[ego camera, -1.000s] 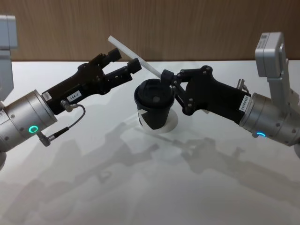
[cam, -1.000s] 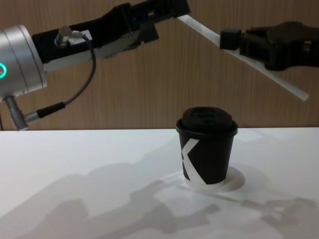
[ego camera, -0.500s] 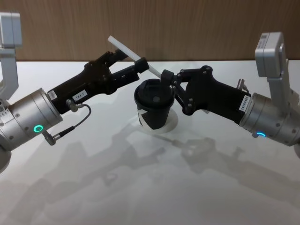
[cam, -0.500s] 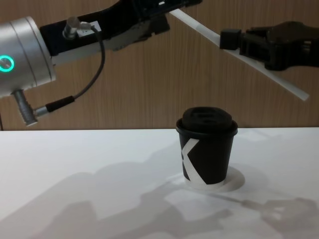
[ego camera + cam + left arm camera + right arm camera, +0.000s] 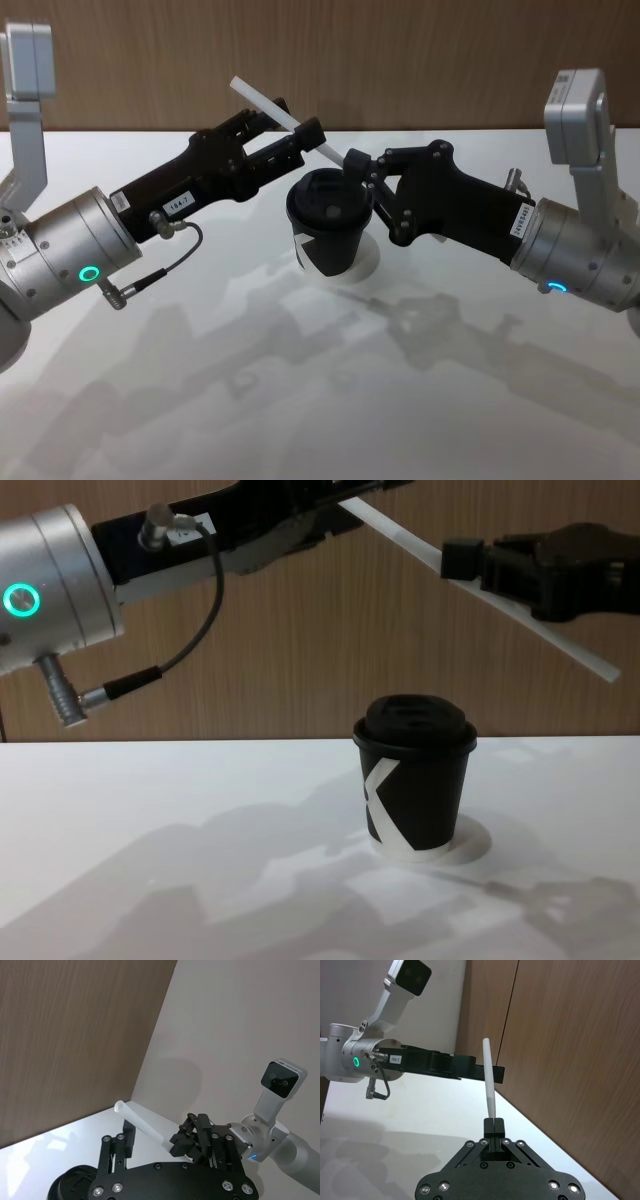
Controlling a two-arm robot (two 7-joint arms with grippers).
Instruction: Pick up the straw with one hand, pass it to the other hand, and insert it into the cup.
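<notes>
1. The straw [image 5: 262, 101] is held tilted in the air above the cup [image 5: 328, 232], its upper end towards the far left.
2. It is clamped partway along by the closed jaws of the right gripper [image 5: 352, 160], reaching in from the right.
3. The left gripper [image 5: 285, 125] is set around the straw's upper part; its jaws are parted, and contact cannot be told.
4. The cup is seen upright, lidded, on the white table [image 5: 300, 400].

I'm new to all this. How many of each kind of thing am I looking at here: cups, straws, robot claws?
cup: 1
straw: 1
grippers: 2 (left gripper, right gripper)
Total: 4
</notes>
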